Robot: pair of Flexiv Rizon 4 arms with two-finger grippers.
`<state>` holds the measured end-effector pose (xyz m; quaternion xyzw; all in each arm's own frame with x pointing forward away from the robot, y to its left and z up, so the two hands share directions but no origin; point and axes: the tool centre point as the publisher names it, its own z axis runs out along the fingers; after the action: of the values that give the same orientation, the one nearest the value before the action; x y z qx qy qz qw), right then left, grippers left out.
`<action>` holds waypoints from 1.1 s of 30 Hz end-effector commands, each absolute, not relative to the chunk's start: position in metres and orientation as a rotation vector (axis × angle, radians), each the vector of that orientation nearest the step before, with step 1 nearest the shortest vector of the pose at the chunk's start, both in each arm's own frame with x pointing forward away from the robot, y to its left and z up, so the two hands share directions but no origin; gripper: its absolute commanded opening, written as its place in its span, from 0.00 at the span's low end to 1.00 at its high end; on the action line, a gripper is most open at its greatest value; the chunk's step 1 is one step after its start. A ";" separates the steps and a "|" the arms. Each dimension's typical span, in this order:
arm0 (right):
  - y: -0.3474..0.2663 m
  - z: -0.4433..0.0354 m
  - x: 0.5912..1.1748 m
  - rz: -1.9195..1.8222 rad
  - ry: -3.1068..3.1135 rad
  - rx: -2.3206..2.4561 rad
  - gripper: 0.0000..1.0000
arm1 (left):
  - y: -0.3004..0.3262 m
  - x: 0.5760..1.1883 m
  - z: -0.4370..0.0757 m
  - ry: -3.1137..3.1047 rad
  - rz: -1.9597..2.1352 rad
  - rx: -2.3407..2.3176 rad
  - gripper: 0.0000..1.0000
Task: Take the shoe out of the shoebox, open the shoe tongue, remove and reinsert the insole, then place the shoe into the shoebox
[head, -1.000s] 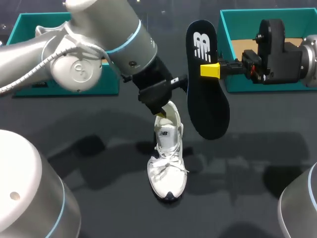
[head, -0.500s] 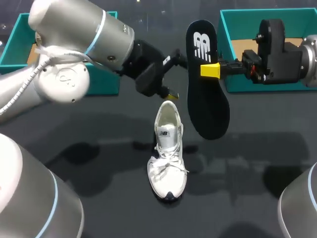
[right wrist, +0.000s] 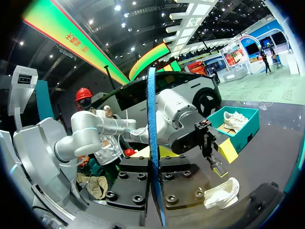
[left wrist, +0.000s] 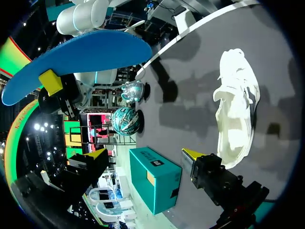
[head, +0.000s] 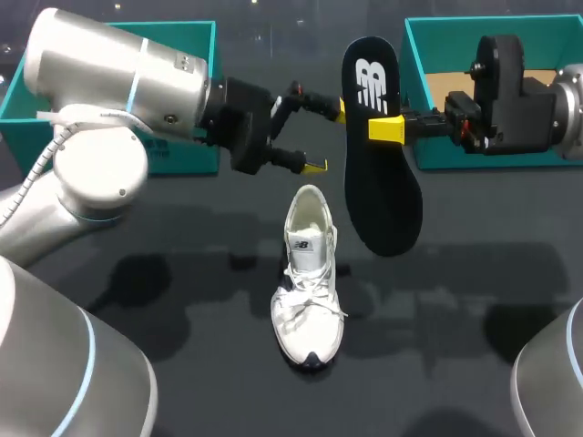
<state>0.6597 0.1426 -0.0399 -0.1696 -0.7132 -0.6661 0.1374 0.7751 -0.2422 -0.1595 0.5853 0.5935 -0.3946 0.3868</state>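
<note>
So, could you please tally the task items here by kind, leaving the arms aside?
Shoeboxes: 2, the left shoebox and the right shoebox
Shoes: 2, the table shoe and the boxed shoe, seen in the right wrist view
Insoles: 1, the insole in the right gripper
Total: 5

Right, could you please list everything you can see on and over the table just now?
white lace-up sneaker: one, white, upright mid-table on the dark table.
flat foam insole: one, black top, blue underside, held on edge above the table, right of the sneaker.
teal cardboard shoeboxes: two, teal; left shoebox at the far left, holding a second white shoe; right shoebox at the far right.
left claw: one, yellow-tipped, open and empty, beyond the sneaker's heel.
right claw: one, yellow-tipped, shut on the insole.
</note>
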 end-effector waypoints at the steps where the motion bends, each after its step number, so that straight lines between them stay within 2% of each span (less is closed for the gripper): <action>1: 0.145 -0.041 0.660 -1.927 -2.064 -0.493 0.00 | -0.241 0.776 -0.160 1.357 -1.108 1.373 1.00; 4: 0.145 -0.041 0.660 -1.927 -2.064 -0.493 0.00 | -0.238 0.773 -0.155 1.313 -1.111 1.355 1.00; 14: 0.125 -0.071 0.724 -1.773 -1.821 -0.756 0.00 | -0.225 0.773 -0.142 1.283 -1.114 1.270 1.00; 23: 0.125 -0.071 0.724 -1.773 -1.821 -0.756 0.00 | -0.225 0.774 -0.140 1.305 -1.109 1.272 1.00; 33: 0.110 -0.103 0.780 -1.508 -1.506 -1.202 0.00 | -0.229 0.781 -0.138 1.249 -1.147 1.234 1.00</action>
<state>0.7637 0.1092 -0.0925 -0.3914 -0.6046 -0.6238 0.3036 0.7766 -0.2232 -0.1366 0.5112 0.5226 -0.4703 0.4943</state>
